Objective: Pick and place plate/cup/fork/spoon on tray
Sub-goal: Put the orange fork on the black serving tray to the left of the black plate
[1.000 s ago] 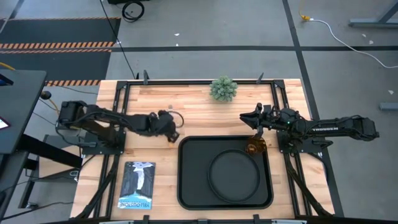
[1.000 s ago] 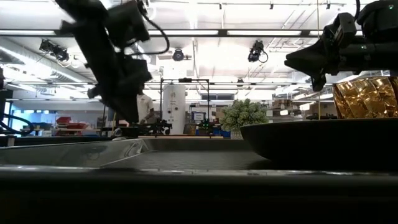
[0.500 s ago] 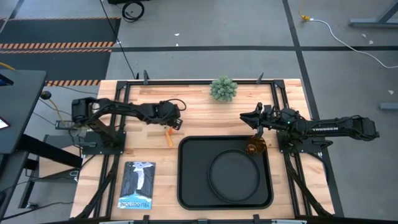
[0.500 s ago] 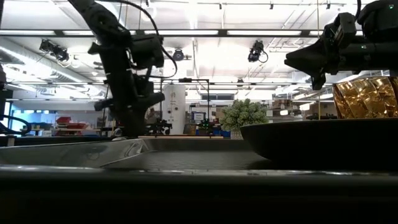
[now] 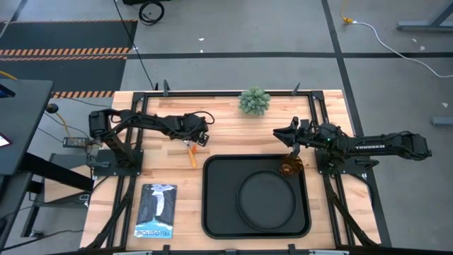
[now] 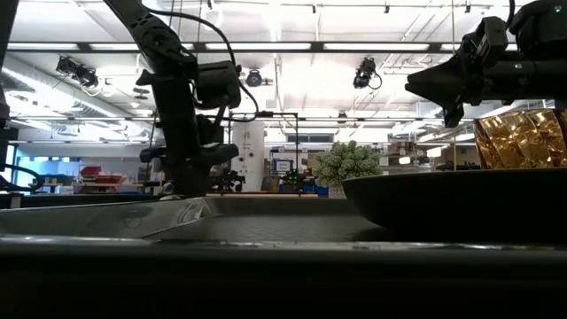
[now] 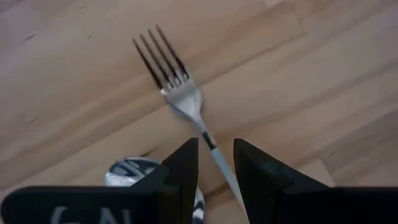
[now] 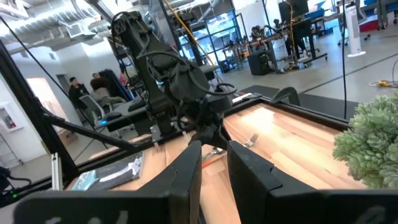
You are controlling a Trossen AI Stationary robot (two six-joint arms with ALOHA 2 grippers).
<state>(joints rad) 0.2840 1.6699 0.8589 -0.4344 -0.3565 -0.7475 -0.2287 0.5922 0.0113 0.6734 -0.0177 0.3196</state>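
The left gripper [image 5: 191,142] has shifted toward the surface's back; its jaws stand slightly apart, straddling the fork [image 7: 186,102] neck, silver tines on pale wood, the spoon [image 7: 132,169] bowl just beside. The matte round plate [image 5: 266,198] and amber glass cup [image 5: 288,168] sit in the black tray [image 5: 216,212]. The right gripper [image 5: 280,134] hovers unchanged, jaws narrowly apart, empty.

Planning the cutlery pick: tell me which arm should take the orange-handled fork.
Left. Its tool hangs directly over the orange-handled silver fork on the wooden table, fingers straddling the fork's neck. The right tool sits across the table near the amber glass cup.
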